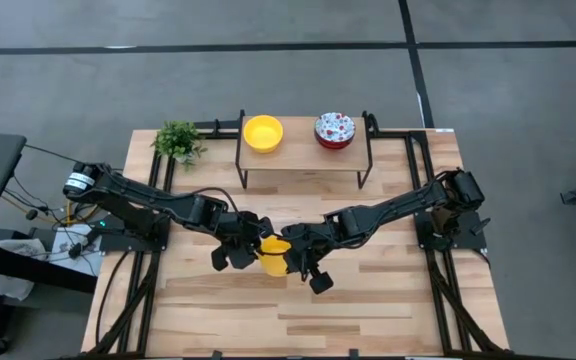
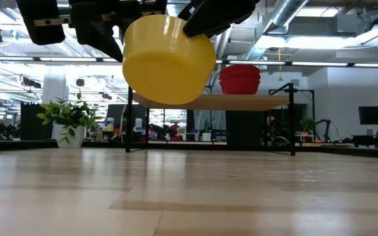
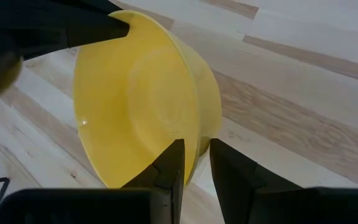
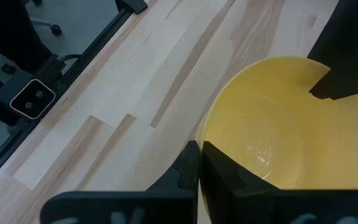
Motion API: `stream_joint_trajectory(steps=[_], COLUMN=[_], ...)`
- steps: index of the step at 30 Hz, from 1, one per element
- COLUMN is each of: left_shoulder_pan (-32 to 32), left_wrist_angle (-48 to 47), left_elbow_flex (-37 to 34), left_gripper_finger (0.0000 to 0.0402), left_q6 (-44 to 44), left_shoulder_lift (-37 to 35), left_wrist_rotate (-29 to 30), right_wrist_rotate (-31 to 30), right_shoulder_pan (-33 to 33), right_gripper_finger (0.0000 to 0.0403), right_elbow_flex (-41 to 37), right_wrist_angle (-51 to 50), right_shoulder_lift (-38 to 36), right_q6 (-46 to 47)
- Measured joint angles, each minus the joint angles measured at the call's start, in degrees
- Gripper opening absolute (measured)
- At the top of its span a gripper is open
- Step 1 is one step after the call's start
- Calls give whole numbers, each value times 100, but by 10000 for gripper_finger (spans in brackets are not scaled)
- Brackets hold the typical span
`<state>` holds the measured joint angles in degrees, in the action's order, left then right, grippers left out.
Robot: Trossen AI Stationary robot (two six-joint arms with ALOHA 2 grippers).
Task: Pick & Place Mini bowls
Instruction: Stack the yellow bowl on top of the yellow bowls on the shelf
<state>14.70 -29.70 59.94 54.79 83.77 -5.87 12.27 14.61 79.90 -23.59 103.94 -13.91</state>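
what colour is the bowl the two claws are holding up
Plain bright yellow, clearest in the low view: the held bowl.

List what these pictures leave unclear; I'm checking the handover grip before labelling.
- High view: held yellow bowl mostly covered by left gripper and right gripper.
- Low view: both arms cut off by the top edge.
- Low view: held yellow bowl hides the shelf's yellow bowl.
- Low view: patterned bowl shows only its red side.

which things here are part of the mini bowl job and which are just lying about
Part of the job:
- yellow bowl held in the air, pinched at its rim by both the left tool and the right tool
- yellow bowl on the shelf
- floral bowl on the shelf

Lying about:
- potted plant
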Motion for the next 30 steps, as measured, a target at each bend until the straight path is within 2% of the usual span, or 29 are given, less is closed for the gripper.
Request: stream_joint_trajectory(steps=[16,25,30], left_shoulder_pan=[0,7,4], left_wrist_angle=[19,-46,-45], left_elbow_flex=[0,-9,-11], left_gripper_finger=[74,12,11], left_q6=[-20,-11,81], left_shoulder_lift=[0,0,0], left_wrist_rotate=[0,-66,-39], right_wrist_rotate=[-2,-4,-2], right_shoulder_pan=[0,-2,-2], right_gripper_finger=[0,0,0], right_elbow_flex=[-2,-2,-2], right_wrist_angle=[-4,-26,-11], right_shoulder_lift=[0,0,0], right_q6=[4,-2,-4])
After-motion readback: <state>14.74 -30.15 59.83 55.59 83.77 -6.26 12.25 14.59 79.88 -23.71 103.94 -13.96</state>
